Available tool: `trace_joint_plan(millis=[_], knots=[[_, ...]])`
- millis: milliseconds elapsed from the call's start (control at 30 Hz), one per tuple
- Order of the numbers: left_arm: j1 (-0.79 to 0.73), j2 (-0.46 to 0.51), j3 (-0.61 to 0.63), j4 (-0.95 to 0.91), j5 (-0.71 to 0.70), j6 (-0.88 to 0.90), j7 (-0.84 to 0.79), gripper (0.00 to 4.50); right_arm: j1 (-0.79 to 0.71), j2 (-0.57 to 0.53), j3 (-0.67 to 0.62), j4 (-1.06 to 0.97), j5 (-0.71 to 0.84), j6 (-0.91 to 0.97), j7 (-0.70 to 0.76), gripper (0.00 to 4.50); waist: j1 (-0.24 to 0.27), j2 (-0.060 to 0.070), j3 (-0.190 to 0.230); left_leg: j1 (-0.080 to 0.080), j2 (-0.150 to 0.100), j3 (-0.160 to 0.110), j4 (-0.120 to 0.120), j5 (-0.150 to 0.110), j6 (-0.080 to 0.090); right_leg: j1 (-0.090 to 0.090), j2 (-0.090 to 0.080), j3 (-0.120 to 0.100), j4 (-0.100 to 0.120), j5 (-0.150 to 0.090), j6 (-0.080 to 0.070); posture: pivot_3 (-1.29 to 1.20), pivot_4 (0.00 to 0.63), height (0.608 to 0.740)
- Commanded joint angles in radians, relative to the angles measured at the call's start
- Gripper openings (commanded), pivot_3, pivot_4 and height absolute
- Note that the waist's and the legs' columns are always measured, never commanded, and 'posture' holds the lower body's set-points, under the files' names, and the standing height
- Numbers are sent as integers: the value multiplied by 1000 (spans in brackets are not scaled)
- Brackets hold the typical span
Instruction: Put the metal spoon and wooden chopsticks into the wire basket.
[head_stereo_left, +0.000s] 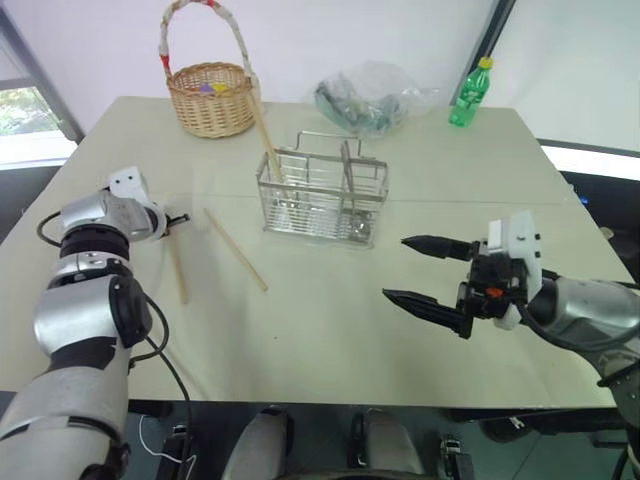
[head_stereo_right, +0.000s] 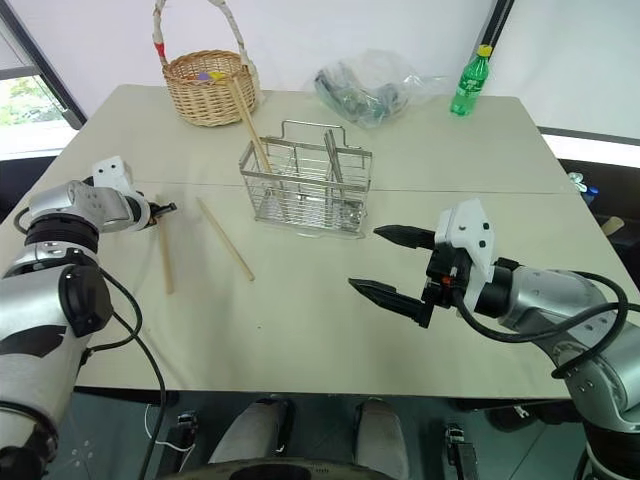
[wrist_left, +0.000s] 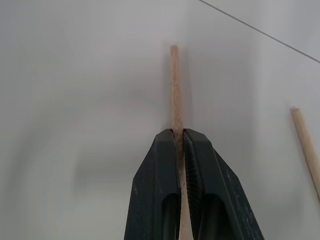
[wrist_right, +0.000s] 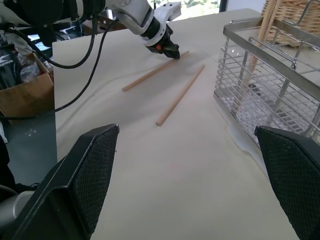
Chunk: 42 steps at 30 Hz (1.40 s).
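Observation:
My left gripper (head_stereo_left: 183, 219) is shut on the end of one wooden chopstick (head_stereo_left: 179, 270), which lies on the table at the left; the left wrist view shows the stick (wrist_left: 174, 85) pinched between the black fingers. A second chopstick (head_stereo_left: 236, 250) lies loose just right of it. A third one (head_stereo_left: 264, 130) stands leaning in the left compartment of the wire basket (head_stereo_left: 322, 198). A slim shiny handle (head_stereo_right: 334, 172) in the basket's right compartment looks like the metal spoon. My right gripper (head_stereo_left: 394, 267) hovers open over the table right of the basket, holding nothing.
A round wicker basket (head_stereo_left: 212, 98) with a tall handle stands at the back left. A crumpled clear plastic bag (head_stereo_left: 365, 98) and a green bottle (head_stereo_left: 470, 92) are at the back right. The table's front edge (head_stereo_left: 300, 395) is close to me.

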Motion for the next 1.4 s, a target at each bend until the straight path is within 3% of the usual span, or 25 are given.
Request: trace_joint_plan(millis=[33,200,367,600,733,967,1300,1400], knots=[[-39,33,34,-48,-17,-54,-12,92,2,-15,-45,-22,7,-21,5,4500,-1,0,0,0,0,0,0,0,0,0,0,0,0,0,0,0,150,666],[-43,57,107,-214,-74,-178,-51,92,-9,-28,-70,-8,31,-4,-4,4500,-1,-1,1,-1,0,0,0,0,0,-1,0,0,0,0,0,0,150,666],[-68,26,188,-526,-199,-318,-142,92,-24,-30,-69,-10,50,17,-26,4500,1,-1,1,-1,0,0,0,0,0,-1,-1,0,-1,0,0,0,150,666],[-203,-107,221,-685,-396,-260,-182,92,-32,-24,-58,-22,66,31,-54,4500,3,0,0,0,-1,-1,1,0,0,4,-1,-1,-4,1,1,0,150,666],[-171,-200,89,-697,-345,-283,-259,92,-17,-8,-73,-44,79,33,-98,4500,1,1,-1,1,0,0,2,0,0,5,0,-1,-3,1,1,0,150,666],[-91,-271,-52,-691,-237,-422,-349,92,36,-1,-123,-90,126,36,-172,4500,-6,2,0,0,0,1,1,0,0,2,1,0,-3,1,1,0,150,666],[45,-366,-131,-675,-130,-613,-367,92,70,-6,-171,-105,190,29,-246,4500,1,2,0,-1,1,0,2,0,1,5,1,0,-8,1,1,0,150,666],[75,-388,-113,-678,-144,-611,-351,1062,72,-11,-169,-101,189,27,-249,4500,1,2,0,-1,1,0,1,0,1,5,1,0,-9,1,1,0,150,666]])
